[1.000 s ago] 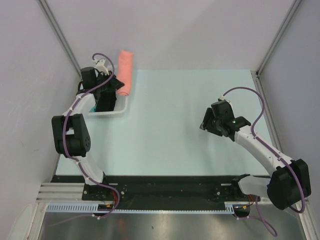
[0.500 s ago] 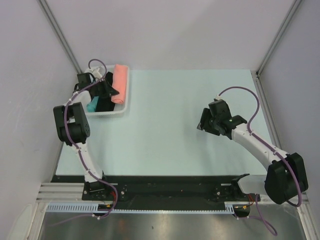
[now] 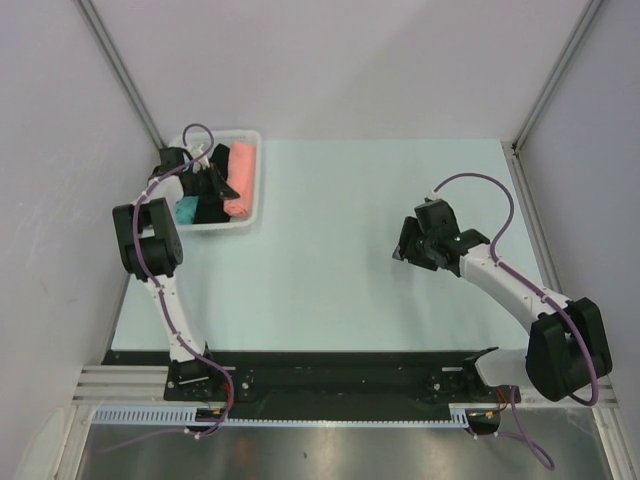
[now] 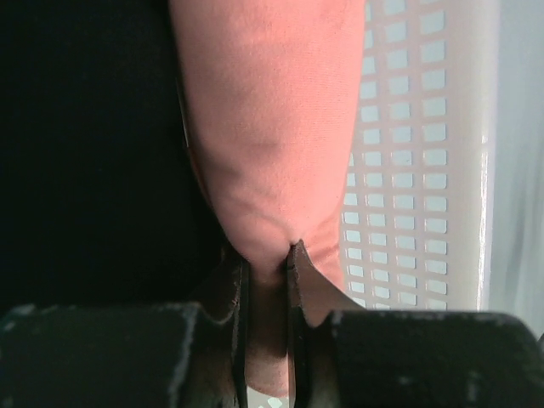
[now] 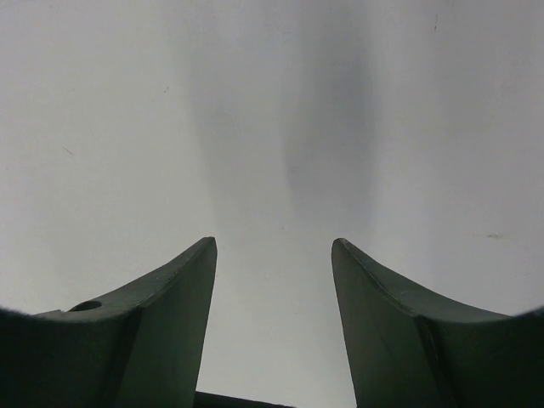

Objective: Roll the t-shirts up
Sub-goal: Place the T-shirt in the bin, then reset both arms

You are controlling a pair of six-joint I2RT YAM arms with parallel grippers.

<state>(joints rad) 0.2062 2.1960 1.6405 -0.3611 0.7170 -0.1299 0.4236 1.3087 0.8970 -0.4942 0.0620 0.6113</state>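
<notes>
Left wrist: left jaws tight on pink t-shirt [image 4: 272, 127] beside basket wall [image 4: 408, 170]; right jaws wide over table [image 5: 272, 102].

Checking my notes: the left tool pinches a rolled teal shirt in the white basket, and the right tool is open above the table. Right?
No. The left wrist view shows the shirt in the left tool is pink, not teal. It is in the basket, and the right tool is open above the table.
</notes>
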